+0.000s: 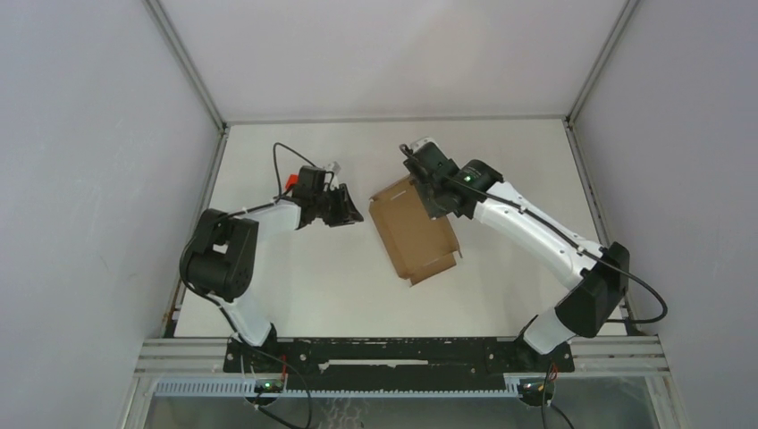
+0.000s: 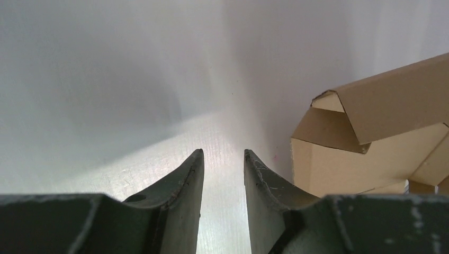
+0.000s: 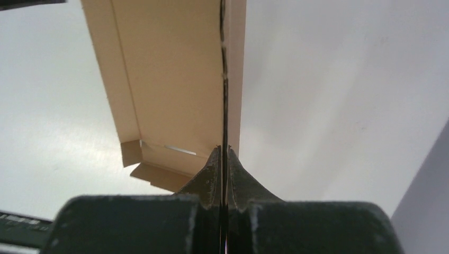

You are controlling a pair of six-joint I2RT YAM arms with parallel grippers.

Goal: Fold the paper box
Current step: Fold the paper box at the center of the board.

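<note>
Paper box (image 1: 414,234) at centre of the overhead frame held above the table (image 1: 304,286), long axis slanting upper left to lower right. Pinched at its upper edge by the right gripper (image 3: 223,156), clamped shut on a thin wall. Just left of it, left gripper (image 2: 223,156) parted and empty, box at right of its view. Folded-up corner plain only from the left wrist.

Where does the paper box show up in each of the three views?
Top external: paper box above mid-table, just right of centre.
Left wrist: right side, beyond the open left gripper.
Right wrist: upper centre, its edge pinched by the right gripper.
Shared landmark: the white table.
</note>
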